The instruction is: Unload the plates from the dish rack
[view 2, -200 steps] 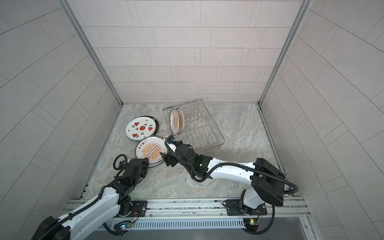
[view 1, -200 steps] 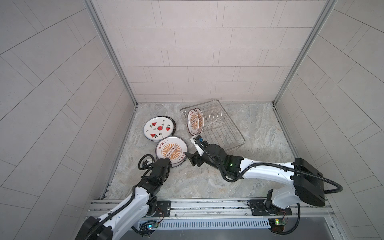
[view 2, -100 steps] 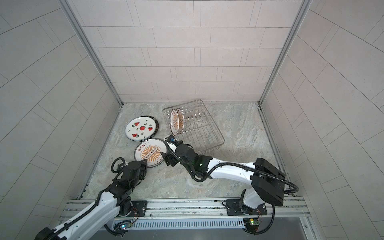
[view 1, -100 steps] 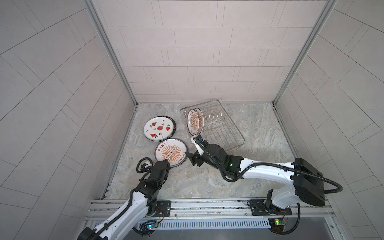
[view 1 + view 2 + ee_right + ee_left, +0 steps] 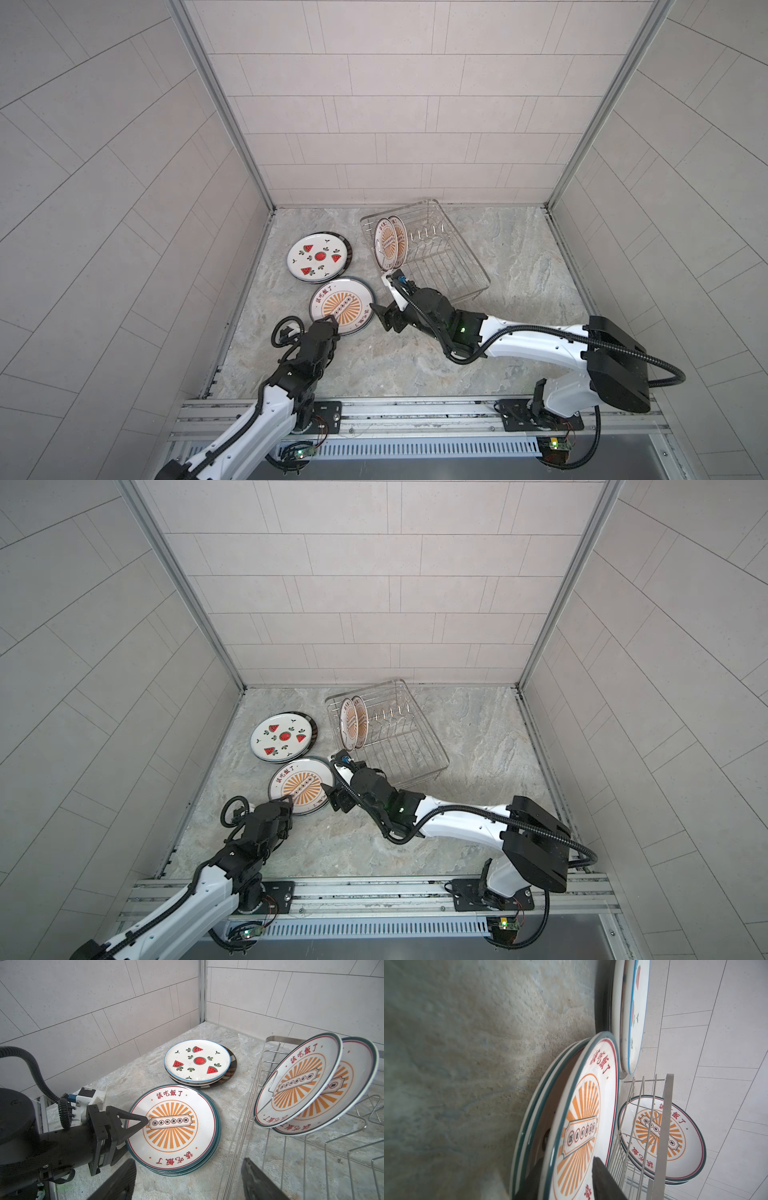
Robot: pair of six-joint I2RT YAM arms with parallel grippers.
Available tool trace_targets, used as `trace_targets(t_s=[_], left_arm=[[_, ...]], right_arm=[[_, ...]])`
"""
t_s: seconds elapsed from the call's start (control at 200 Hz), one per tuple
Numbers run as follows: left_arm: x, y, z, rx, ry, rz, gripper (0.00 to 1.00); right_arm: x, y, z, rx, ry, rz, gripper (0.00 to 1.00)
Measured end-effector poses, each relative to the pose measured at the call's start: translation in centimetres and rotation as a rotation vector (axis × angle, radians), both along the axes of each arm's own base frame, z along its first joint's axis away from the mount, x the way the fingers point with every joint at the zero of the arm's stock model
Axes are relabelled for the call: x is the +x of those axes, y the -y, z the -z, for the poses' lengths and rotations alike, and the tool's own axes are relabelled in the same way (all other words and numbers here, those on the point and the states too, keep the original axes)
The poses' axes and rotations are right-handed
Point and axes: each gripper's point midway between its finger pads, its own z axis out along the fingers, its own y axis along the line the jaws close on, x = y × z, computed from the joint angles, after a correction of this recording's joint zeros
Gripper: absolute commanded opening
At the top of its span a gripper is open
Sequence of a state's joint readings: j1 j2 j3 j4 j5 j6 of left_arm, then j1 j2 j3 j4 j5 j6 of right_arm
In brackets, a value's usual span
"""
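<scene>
Fingers (image 5: pixel 602 1178) of the left gripper (image 5: pixel 331 328) straddle the sunburst plate (image 5: pixel 187 1105) beside the dish rack (image 5: pixel 276 1038), pinch unclear, probably releasing. Next, the spread right gripper (image 5: pixel 189 1167) stays beside the dish rack, with two plates (image 5: pixel 297 1080) racked inside.

Under the watermelon plate (image 5: pixel 197 1060) and the top sunburst plate (image 5: pixel 171 1124) the lower plates (image 5: pixel 231 1070) show only their rims, and the right racked plate (image 5: pixel 362 1076) is half covered by the left racked plate (image 5: pixel 297 1080).

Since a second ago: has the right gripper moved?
No. The right gripper stays put beside the sunburst plate stack, by the corner of the dish rack.
</scene>
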State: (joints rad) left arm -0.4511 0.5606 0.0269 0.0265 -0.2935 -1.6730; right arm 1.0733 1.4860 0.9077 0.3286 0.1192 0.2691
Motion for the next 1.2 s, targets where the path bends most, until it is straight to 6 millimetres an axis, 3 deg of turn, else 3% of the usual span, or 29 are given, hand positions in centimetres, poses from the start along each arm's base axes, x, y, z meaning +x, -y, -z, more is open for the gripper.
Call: trace_targets(t_s=[0.115,0.375,0.801,0.961,1.201], left_arm=[[-0.2,-0.3,-0.4,0.015,0.009,-0.005,0.50],[-0.2,-0.5,-1.1,0.032,0.022,-0.002,0.51],[-0.3,-0.7,-0.5,0.075,-0.020,0.002,0.51],[-0.3,-0.9,-0.8,0.087,-0.020,-0.001,0.60],[-0.5,-1.1,-1.0,0.104,-0.020,0.000,0.62]], right_arm=[[0.0,0.0,0.0,0.000,0.001,0.002,0.81],[0.1,0.1,0.1,-0.004,0.000,0.006,0.81],[0.2,0.3,-0.2,-0.001,0.008,0.019,0.81],[0.1,0.5,0.2,-0.010,0.003,0.020,0.81],[0.1,0.6,0.6,-0.016,0.000,0.022,0.82]])
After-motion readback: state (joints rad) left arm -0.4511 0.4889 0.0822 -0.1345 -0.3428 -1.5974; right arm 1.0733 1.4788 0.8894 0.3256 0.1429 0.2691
